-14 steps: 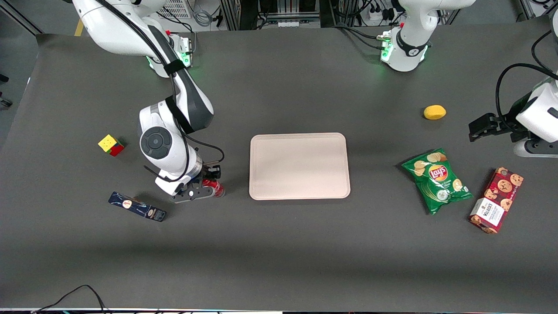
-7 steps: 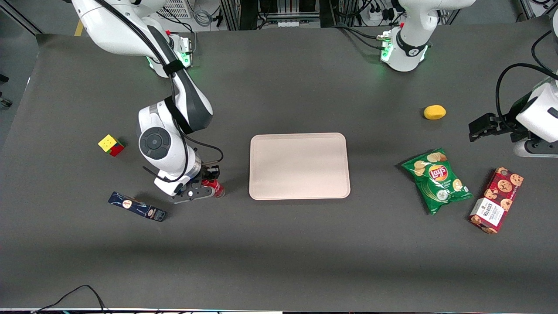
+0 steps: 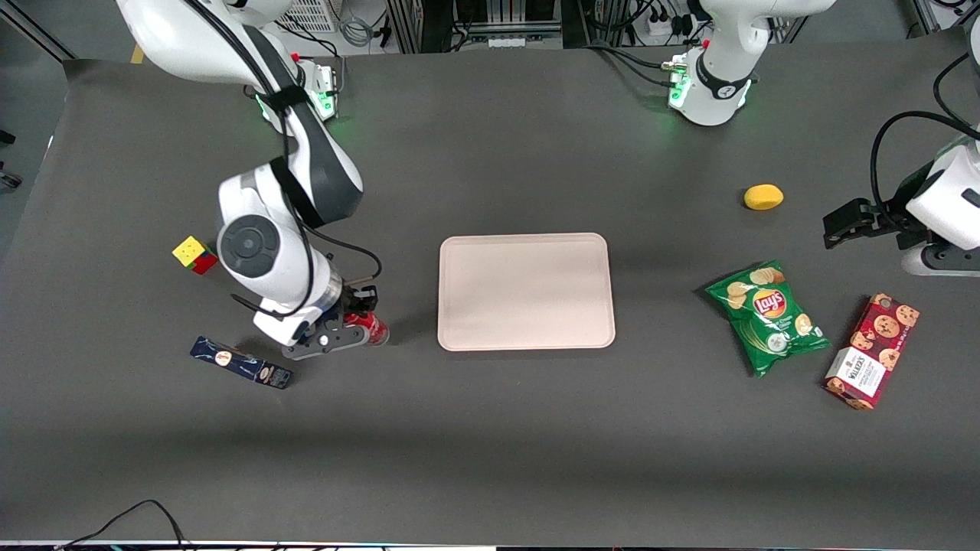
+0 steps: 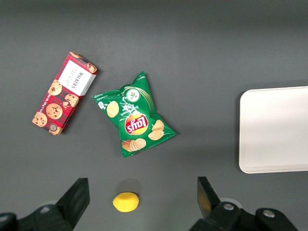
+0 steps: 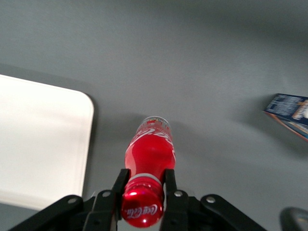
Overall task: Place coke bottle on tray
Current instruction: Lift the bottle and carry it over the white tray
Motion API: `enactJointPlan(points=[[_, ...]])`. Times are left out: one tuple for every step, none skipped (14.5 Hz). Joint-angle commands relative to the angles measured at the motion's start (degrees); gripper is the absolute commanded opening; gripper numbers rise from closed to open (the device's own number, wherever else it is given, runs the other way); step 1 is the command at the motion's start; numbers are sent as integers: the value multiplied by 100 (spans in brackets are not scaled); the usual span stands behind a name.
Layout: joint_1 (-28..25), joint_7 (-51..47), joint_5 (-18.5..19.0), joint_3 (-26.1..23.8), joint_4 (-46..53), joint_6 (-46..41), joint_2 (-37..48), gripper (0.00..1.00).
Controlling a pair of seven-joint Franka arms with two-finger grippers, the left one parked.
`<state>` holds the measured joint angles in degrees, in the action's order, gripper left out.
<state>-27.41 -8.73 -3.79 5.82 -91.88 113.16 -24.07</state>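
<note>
The coke bottle (image 5: 149, 156) – rigid, light, probably slippery – was pinched at its neck by the gripper (image 5: 143, 187), well-placed for carrying.

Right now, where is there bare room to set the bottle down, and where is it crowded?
The tray holds nothing, so its whole surface is free. The gripper, shut on the coke bottle, sits beside the tray's edge with bare mat between. It is tighter near the blue box and puzzle cube, and toward the parked arm's end around the chip bag, cookie box and lemon.
</note>
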Motion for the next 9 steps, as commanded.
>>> enactJointPlan(points=[[25,161,-69,24,810,-1161,376,0],[25,161,-69,24,1004,-1460,446,0],[25,143,-78,24,1214,-1759,525,0],[25,117,-191,24,1408,-2041,561,0],[25,99,-349,41,1558,-2235,570,0],[25,134,-377,59,1620,-2307,570,0],[51,143,-377,59,1621,-2307,570,0],[60,91,-377,51,1638,-2307,561,0],[25,-14,-386,16,1708,-2307,552,0]])
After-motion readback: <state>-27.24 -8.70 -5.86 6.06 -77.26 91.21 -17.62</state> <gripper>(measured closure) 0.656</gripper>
